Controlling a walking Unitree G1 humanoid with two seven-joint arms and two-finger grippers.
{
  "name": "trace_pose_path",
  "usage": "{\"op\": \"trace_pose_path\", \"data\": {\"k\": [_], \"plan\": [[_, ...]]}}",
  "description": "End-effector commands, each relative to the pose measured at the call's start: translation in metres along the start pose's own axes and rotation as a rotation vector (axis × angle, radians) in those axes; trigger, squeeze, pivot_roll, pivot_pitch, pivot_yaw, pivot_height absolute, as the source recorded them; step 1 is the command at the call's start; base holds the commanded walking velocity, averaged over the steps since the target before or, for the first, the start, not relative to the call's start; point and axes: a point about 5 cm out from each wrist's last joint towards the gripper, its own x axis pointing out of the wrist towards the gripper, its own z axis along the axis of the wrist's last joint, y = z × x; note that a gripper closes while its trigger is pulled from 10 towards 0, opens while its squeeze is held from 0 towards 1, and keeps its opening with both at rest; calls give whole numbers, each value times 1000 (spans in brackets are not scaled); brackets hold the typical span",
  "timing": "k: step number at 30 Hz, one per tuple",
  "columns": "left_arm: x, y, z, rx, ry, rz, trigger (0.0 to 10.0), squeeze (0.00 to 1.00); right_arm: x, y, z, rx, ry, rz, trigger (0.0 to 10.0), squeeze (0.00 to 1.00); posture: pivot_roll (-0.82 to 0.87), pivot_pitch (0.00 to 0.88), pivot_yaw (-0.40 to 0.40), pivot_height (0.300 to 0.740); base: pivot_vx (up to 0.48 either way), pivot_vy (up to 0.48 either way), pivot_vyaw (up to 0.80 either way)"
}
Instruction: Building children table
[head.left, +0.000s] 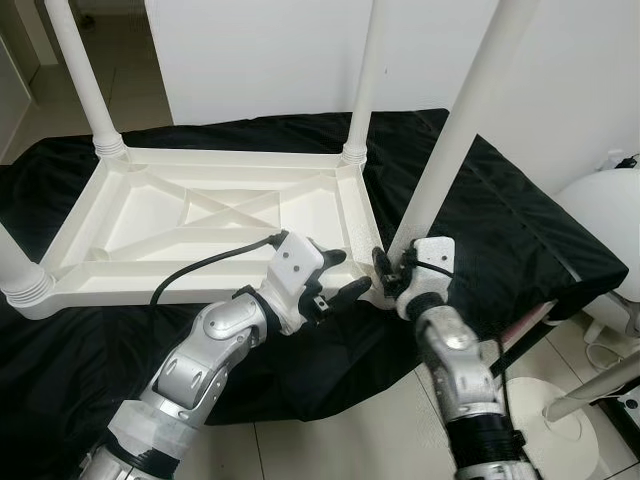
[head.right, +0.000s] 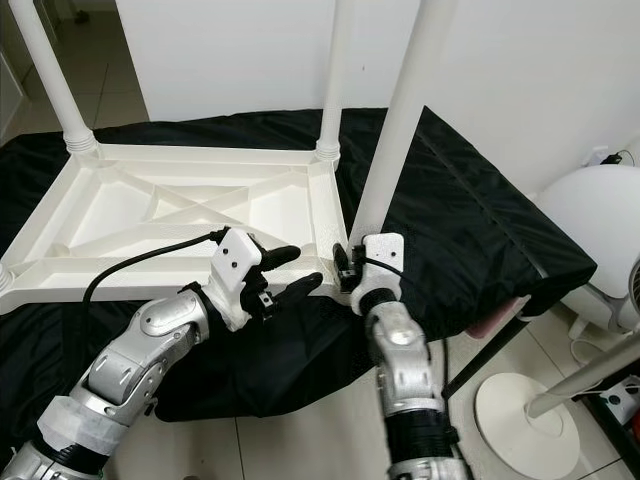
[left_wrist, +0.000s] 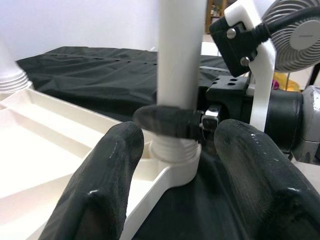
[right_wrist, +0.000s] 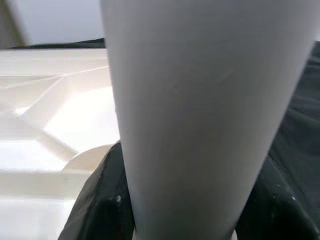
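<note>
right hand (head.left: 385, 268) gripping table leg (head.left: 455, 128)

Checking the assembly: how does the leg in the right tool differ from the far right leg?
The near right leg leans, while the far right leg stands straight. The right tool clamps the near leg's base; nothing touches the far one. The open left tool hovers beside the near leg. Both are white tubes in the tabletop corners.

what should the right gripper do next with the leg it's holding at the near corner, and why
Probably keep twisting or pressing the table leg into its corner socket. The right gripper is shut on the leg just above the socket of the upturned tabletop, and the leg leans rather than standing straight. The left gripper waits open beside it.
</note>
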Motion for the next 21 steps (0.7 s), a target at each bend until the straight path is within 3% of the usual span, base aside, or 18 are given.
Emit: {"op": "trace_pose_path", "data": {"k": [1, 6, 11, 12, 15, 21], "plan": [[-1, -8, -1, -6, 11, -99, 10000, 0, -4, -10, -10, 30, 53, -144, 10000, 0, -50, 9, -20, 740, 0, 0, 0], [-2, -7, 0, -9, 13, -88, 10000, 0, -5, 2, -6, 44, 47, -134, 10000, 0, -46, 23, -28, 740, 0, 0, 0], [-3, -7, 0, -15, 14, -75, 10000, 0, -7, 2, 0, 60, 11, -79, 10000, 20, -38, 37, -32, 740, 0, 0, 0], [-4, -8, 0, -15, 14, -74, 10000, 0, -8, 1, 2, 80, 1, -75, 10000, 1000, -38, 37, -32, 740, 0, 0, 0], [-4, -8, 0, -18, 14, -66, 10000, 0, -11, -5, 11, 114, -44, -35, 10000, 1000, -33, 45, -37, 740, 0, 0, 0], [-4, -9, 1, -19, 14, -63, 10000, 0, -13, -7, 13, 89, -47, 70, 10000, 1000, -28, 47, -44, 740, 0, 0, 0]]}}
